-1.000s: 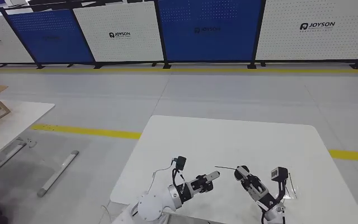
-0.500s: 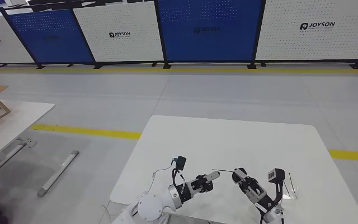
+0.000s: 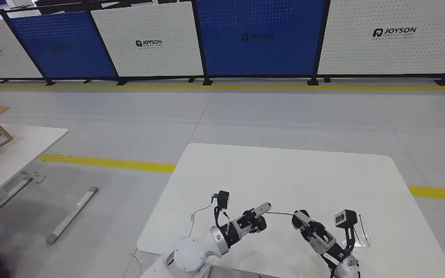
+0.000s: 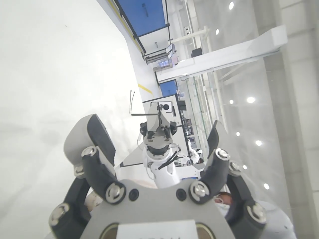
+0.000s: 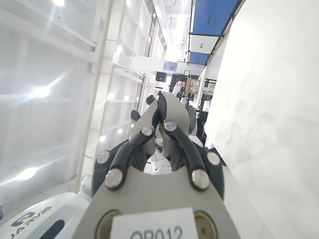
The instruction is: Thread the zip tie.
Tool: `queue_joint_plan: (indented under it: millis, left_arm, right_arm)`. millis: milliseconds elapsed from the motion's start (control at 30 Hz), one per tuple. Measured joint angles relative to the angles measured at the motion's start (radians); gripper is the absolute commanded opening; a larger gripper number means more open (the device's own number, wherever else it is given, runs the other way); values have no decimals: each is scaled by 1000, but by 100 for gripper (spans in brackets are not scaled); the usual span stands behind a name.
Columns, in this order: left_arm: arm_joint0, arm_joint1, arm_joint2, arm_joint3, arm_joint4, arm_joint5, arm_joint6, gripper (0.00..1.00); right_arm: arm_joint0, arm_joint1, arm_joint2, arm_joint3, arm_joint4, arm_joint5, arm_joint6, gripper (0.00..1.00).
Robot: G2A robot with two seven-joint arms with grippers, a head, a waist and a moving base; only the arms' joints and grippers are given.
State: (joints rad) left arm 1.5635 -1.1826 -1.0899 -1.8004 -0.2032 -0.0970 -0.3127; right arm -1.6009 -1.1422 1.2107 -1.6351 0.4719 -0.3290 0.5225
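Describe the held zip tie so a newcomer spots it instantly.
Over the white table, near the robot's edge, the right pincer and the open left pincer face each other. The zip tie is the thin black strip the right pincer grips, pointing at the left one. The spare ties lie loose on the table farther right.

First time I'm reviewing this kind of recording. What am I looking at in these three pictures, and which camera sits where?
It is a two-armed robot working at a white table. The top view looks down from a camera above its arms. The other two pictures come from a camera on each wrist, looking along that arm's hand. The left hand is open and holds nothing. The right hand is shut on a thin black zip tie, whose free end points toward the left hand. Spare zip ties lie on the table near the right arm.
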Motion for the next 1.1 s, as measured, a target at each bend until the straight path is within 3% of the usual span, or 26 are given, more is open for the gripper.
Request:
queue_joint_plan:
  millis: [167, 400, 533, 867, 1100]
  left_arm:
    - [-41, -2, 41, 26, 84, 97, -26, 100]
    - [-39, -2, 42, 24, 69, 82, -22, 100]
    - [-43, -4, 50, 27, 53, 53, -10, 100]
    - [-55, -6, 58, 37, 46, 67, -4, 100]
    - [-77, -15, 68, 61, 14, 57, 58, 100]
  right_arm:
    - [0, 0, 0, 0, 0, 0, 0, 0]
    - [0, 0, 0, 0, 0, 0, 0, 0]
    - [4, -2, -14, -11, -34, 31, -17, 0]
    - [7, -4, -24, -18, -54, 45, -25, 0]
    - [7, -4, -24, -18, -54, 45, -25, 0]
